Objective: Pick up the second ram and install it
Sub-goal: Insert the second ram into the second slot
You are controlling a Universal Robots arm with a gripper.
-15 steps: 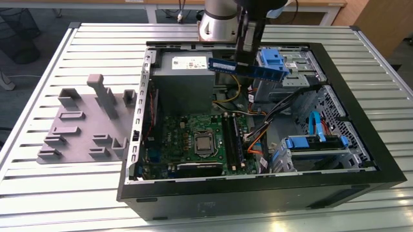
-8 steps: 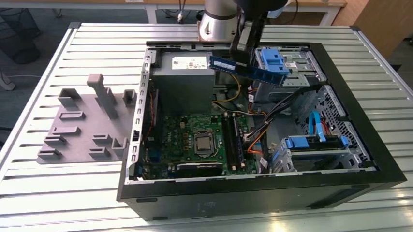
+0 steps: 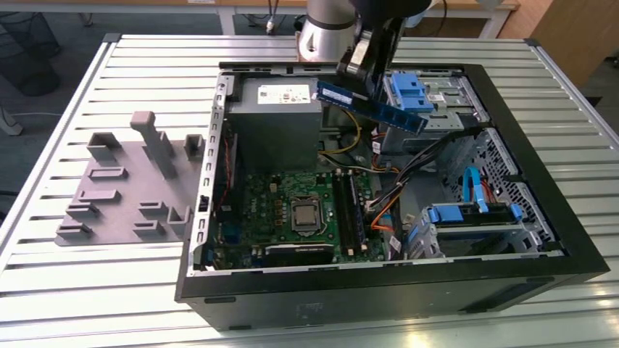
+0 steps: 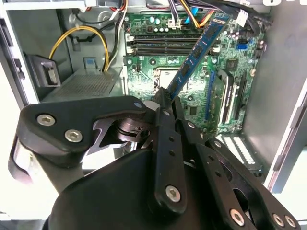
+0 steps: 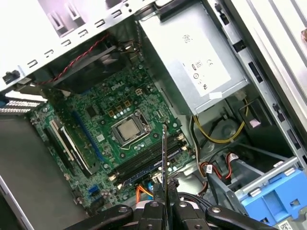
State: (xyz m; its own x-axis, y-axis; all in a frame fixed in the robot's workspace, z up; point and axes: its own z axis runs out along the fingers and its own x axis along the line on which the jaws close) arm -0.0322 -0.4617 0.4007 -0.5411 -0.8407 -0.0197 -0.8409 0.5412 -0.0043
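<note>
- In both wrist views my gripper (image 4: 165,103) is closest to the camera; its black fingers (image 5: 158,211) are clenched on the middle of the second ram (image 4: 197,52).
- In the second wrist view the ram goes out from the fingers as a long blue-green stick with dark chips, tilted, and it hangs above the green motherboard (image 4: 158,72) without touching it.
- In the first wrist view I see the same ram edge-on, as a thin dark line (image 5: 163,158) that stands over the long black memory slots (image 5: 148,160) beside the CPU socket (image 5: 128,130).
- In the exterior view the gripper (image 3: 350,69) holds the ram (image 3: 372,105) in the air above the open computer case (image 3: 387,279), near the far wall of the case, with one end pointing down toward the exterior view's right.
- Under the ram in that view is the gap to the right of the grey power supply (image 3: 275,109), and just beside it a blue plastic drive bracket (image 3: 411,90).
- Lower in the case I see the motherboard (image 3: 290,210) with its CPU (image 3: 304,214) and the memory slots (image 3: 350,214) at the exterior view's right of it.
- Outside the case, on the exterior view's left, a grey plastic fixture (image 3: 126,185) with upright blocks lies on the slatted metal table (image 3: 58,290).
</note>
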